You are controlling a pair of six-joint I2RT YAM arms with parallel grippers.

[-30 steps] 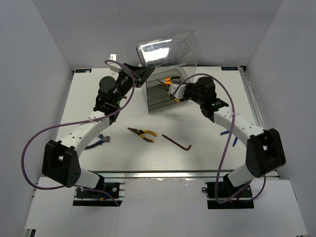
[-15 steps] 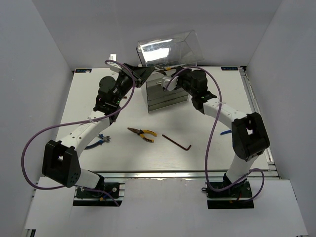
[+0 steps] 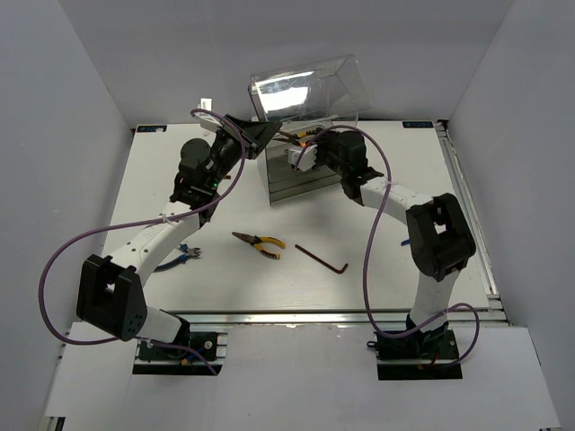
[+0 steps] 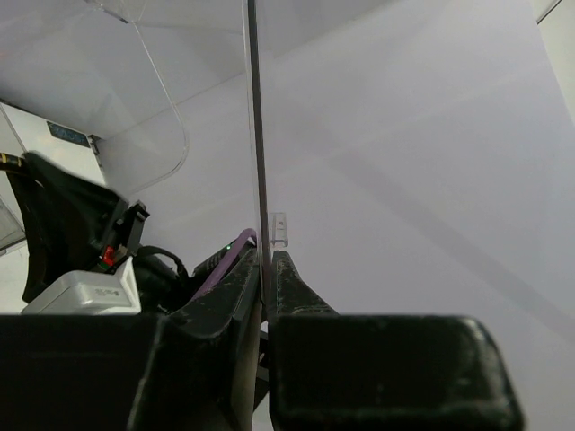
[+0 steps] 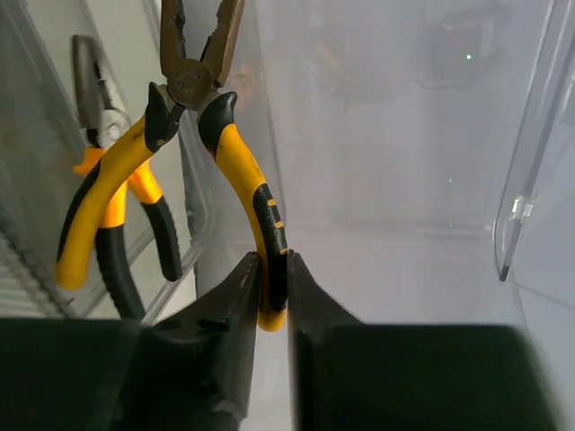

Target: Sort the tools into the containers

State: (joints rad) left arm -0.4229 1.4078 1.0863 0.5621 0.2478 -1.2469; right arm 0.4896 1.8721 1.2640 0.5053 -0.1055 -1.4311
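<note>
- Seen from above and behind the arms, the smoky cabinet [image 3: 292, 184] stands at the far middle of the table [image 3: 377, 269], with its clear rounded lid [image 3: 305, 90] tipped up and back.
- The left arm stretches forward, and the left gripper [image 3: 262, 133] is at the lid's near left corner. The right arm bends inward, with the right gripper [image 3: 292, 153] over the cabinet's open top.
- Loose pliers [image 3: 259, 243] and a hex key [image 3: 323, 259] lie on the table, well short of the cabinet. A blue-handled tool [image 3: 189, 254] lies beside the left forearm.
- In the left wrist view, the fingers [image 4: 235, 292] are pressed together on the lid's thin edge, which runs straight up between them.
- In the right wrist view, the fingers [image 5: 235, 287] pinch one handle of the black-and-yellow pliers [image 5: 235, 157], which point nose-first into the clear compartment.
- Orange-handled pliers [image 5: 106, 202] are already inside it, just to the left.
</note>
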